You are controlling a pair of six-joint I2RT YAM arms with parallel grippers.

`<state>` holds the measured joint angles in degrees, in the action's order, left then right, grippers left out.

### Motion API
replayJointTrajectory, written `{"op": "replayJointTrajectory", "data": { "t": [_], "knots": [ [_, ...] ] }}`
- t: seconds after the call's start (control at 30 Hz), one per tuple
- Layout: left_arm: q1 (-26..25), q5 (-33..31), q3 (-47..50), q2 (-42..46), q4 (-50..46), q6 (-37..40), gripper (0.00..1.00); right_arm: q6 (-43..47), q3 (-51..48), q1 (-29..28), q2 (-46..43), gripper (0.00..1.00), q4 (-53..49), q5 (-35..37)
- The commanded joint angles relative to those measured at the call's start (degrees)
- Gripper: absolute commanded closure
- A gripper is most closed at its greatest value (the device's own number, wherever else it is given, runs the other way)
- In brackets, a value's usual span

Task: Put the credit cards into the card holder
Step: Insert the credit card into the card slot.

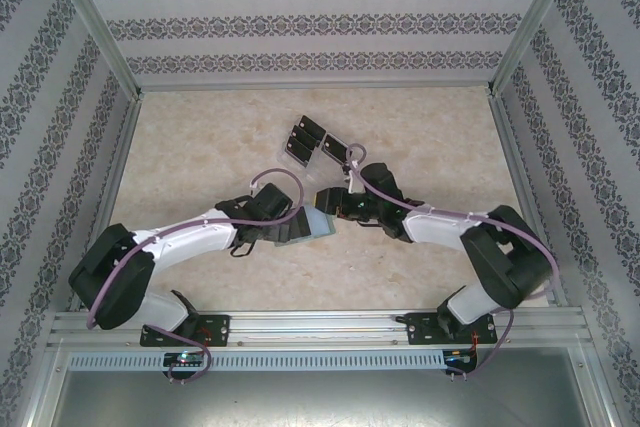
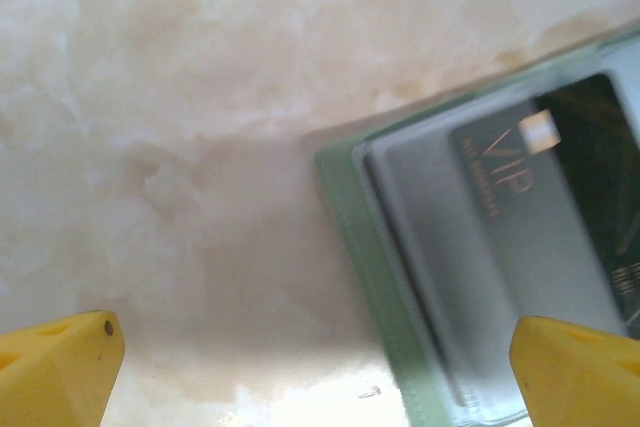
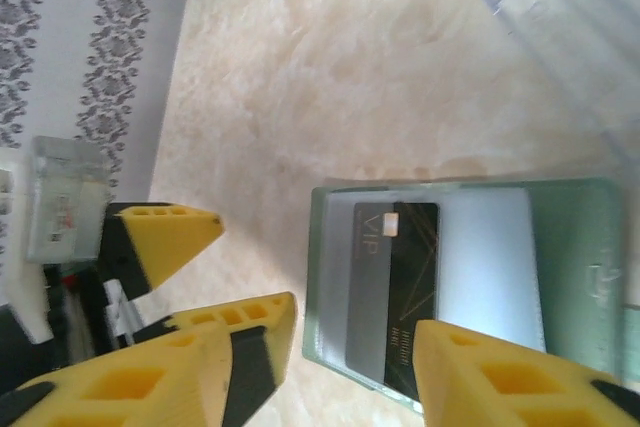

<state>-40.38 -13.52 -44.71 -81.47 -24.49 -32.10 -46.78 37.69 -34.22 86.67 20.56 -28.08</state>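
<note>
Yellow fingertips (image 2: 60, 367) of the left hand (image 2: 320, 377) sit at the two lower corners of its wrist view, spread wide and pinching nothing. Under the gap are the pale marbled bench (image 2: 180, 147) and one corner of the card holder (image 2: 375, 257), which lies just to the right of this hand.

The holder is grey-green with a raised border and lies opened flat on the bench, showing a frosted see-through pocket. A black card (image 2: 590, 147) is tucked partway into that pocket. The covered part looks grey, and the bare end is glossy black with a small yellowish mark.

The left wrist view is close enough to read "VIP" slanting across the card. The top view is too small for that, but it places the holder between the two hands, close to both.

The right hand (image 3: 350, 372) hangs just over the holder's near edge. Its yellow fingers stand apart, and the card's end lies below the gap, gripped by neither. This wrist view shows the holder's plain green second panel to the right of the pocket. It also shows both left-hand fingertips off to the left and a clear tray (image 3: 560, 17) beyond the holder.

From above, several cards in the clear tray lie farther out than both hands, well apart from the holder.
</note>
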Motion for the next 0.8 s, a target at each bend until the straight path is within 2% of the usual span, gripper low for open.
{"op": "replayJointTrajectory", "data": {
  "t": [0.0, 0.1, 0.13, 0.33, 0.43, 0.77],
  "knots": [
    [0.5, 0.8, -3.3, 0.6, -1.6, 0.8, 0.00, 8.4, 3.2, -0.3, -1.7, 0.44, -17.2, 8.0],
    [0.4, 2.2, -5.6, -2.1, -0.6, 1.1, 0.00, 11.3, 5.5, -1.5, -0.8, 0.43, -22.7, 12.0],
    [0.3, 2.7, -6.5, -3.2, -0.1, 1.1, 0.00, 11.7, 6.0, -1.9, -0.2, 0.46, -23.2, 12.6],
    [-0.7, 3.0, -10.5, -9.5, 1.7, 1.3, 0.00, 11.0, 6.6, -3.5, 3.9, 0.76, -21.3, 12.7],
    [-1.0, 3.3, -12.1, -12.0, 2.2, 1.4, 0.00, 10.8, 6.8, -4.5, 5.5, 0.85, -20.6, 12.9],
    [-2.2, 3.1, -15.2, -18.1, 3.0, 1.7, 0.00, 9.5, 5.1, -4.8, 8.8, 0.89, -18.8, 14.4]
  ]
}}
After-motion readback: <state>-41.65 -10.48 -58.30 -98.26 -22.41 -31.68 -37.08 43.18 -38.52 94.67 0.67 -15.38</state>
